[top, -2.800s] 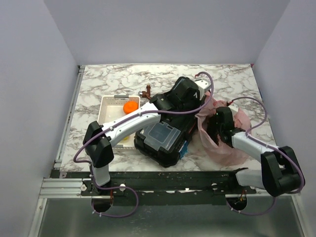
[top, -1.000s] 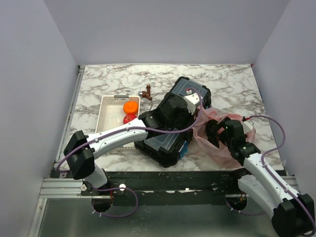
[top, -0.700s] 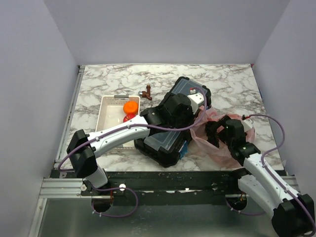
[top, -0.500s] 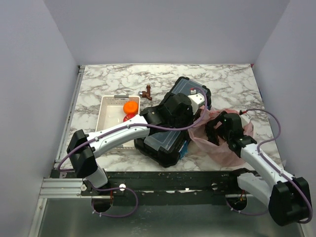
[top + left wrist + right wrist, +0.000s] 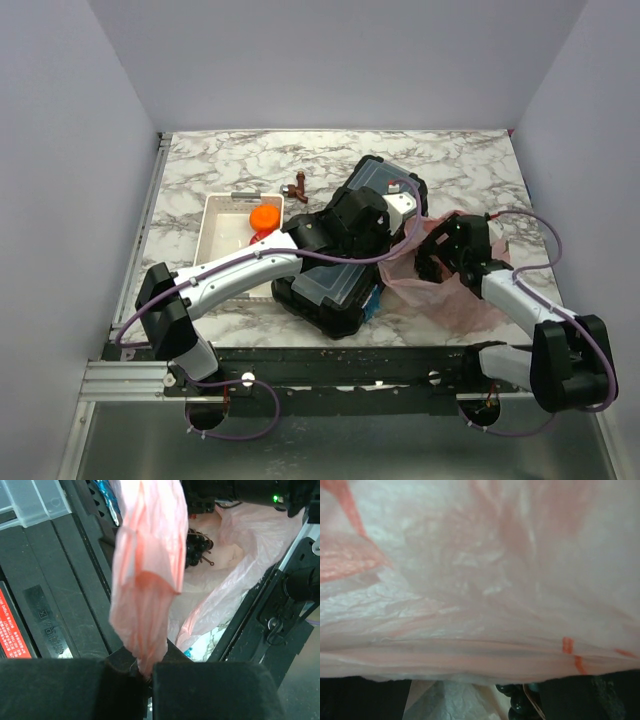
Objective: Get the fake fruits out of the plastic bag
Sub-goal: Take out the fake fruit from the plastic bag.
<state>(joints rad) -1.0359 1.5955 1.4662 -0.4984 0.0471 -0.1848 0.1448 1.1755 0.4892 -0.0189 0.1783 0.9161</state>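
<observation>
The pink plastic bag [image 5: 458, 298] lies at the right of the table, its mouth facing the toolbox. My left gripper [image 5: 405, 207] [image 5: 145, 667] is shut on a bunched bag handle [image 5: 150, 570] and holds it up over the toolbox. My right gripper [image 5: 432, 262] [image 5: 475, 705] is at the bag's mouth, jaws apart, with bag film [image 5: 480, 580] draped across its view. A dark grape bunch [image 5: 197, 547] [image 5: 517, 706] lies inside the bag, near the right finger [image 5: 585, 700]. An orange [image 5: 264, 217] and a red apple [image 5: 262, 237] sit in the white tray [image 5: 215, 225].
A black toolbox [image 5: 330, 285] with a clear lid lies between the tray and the bag, under my left arm. A small brown-red tap lies by the tray's back right corner. Grey walls enclose the marble table on three sides.
My right gripper has stayed at the bag's mouth. The left gripper keeps its hold on the handle and has shifted slightly toward the front.
</observation>
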